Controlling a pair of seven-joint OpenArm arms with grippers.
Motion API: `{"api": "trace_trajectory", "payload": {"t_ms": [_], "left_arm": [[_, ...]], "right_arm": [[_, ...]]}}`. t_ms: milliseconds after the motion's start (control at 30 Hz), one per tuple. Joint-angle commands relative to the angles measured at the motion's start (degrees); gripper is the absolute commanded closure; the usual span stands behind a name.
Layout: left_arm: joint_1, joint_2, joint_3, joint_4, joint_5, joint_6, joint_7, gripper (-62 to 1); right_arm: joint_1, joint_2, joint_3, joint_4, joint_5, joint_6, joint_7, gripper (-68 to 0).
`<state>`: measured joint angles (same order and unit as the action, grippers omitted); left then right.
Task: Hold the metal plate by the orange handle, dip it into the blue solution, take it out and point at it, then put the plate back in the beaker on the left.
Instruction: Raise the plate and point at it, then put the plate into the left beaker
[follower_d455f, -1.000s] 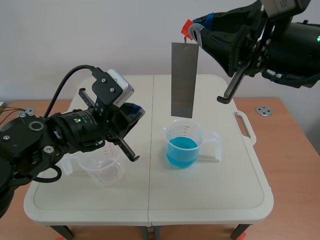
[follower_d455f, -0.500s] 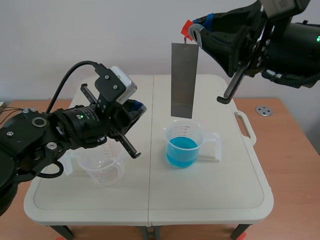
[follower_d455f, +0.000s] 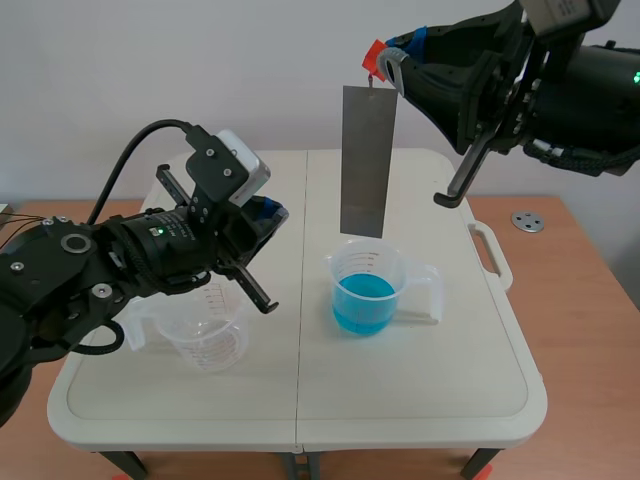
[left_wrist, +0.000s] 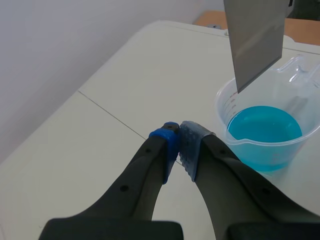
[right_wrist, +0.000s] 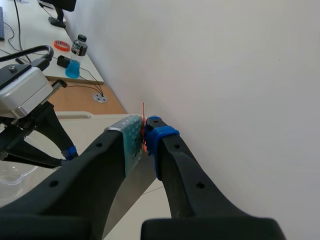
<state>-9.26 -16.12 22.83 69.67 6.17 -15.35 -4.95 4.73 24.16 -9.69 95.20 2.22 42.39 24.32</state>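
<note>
Hanging from the right tool (follower_d455f: 385, 68), the plate (follower_d455f: 367, 160) was clear of the solution (follower_d455f: 364, 296). Its lower edge sat just above the rim of the blue beaker (follower_d455f: 340, 270), at twelve o'clock from it in the scene view. That tool was clamped on the orange handle (follower_d455f: 374, 52). The left tool (left_wrist: 179, 142) was closed on nothing, at about ten o'clock from the blue beaker and aimed toward the plate's lower end. Judging by this, the grasp was done and the pointing step was in hand. Whether the plate was wet from a dip could not be told. What remained was to carry the plate to the empty beaker (follower_d455f: 205, 335), which stood on the tabletop (follower_d455f: 450, 370) at about eight o'clock from the blue one, under the left arm (follower_d455f: 90, 270), and to let go there.
</note>
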Motion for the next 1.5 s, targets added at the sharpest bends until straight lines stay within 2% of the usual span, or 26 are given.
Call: {"api": "trace_trajectory", "payload": {"t_ms": [0,367,633,1033,1267,1333,1467], "left_arm": [[1.46,-2.49,-1.25,2.23,-1.84,0.83,-1.36,-3.6],[15.58,-14.45,-10.51,13.92,-9.14,0.85,-3.82,-3.6],[29.86,-19.96,-20.81,19.71,-12.76,0.83,-8.02,-3.6],[50.51,-21.07,-35.74,24.13,-13.11,0.81,-15.76,-3.6],[59.36,-21.05,-40.87,24.11,-14.69,0.81,-18.71,-3.6],[61.46,-21.03,-41.94,24.11,-15.82,0.79,-18.73,-3.6],[64.89,-20.72,-43.34,24.11,-16.09,0.81,-19.74,-3.6]], "right_arm": [[0.66,0.44,0.79,1.20,1.27,0.33,0.90,-1.3],[0.66,0.44,0.79,1.20,1.27,0.33,0.87,-1.3],[0.68,0.44,0.79,1.20,1.40,0.33,0.94,-1.3],[0.83,0.44,0.72,2.64,2.56,0.33,0.85,-1.3],[1.03,0.26,0.33,4.35,2.56,0.33,0.87,-1.3],[1.36,0.28,-0.55,4.44,2.54,0.33,0.81,-1.3],[2.64,0.26,-3.17,4.44,2.56,0.33,0.42,-1.3]]}}
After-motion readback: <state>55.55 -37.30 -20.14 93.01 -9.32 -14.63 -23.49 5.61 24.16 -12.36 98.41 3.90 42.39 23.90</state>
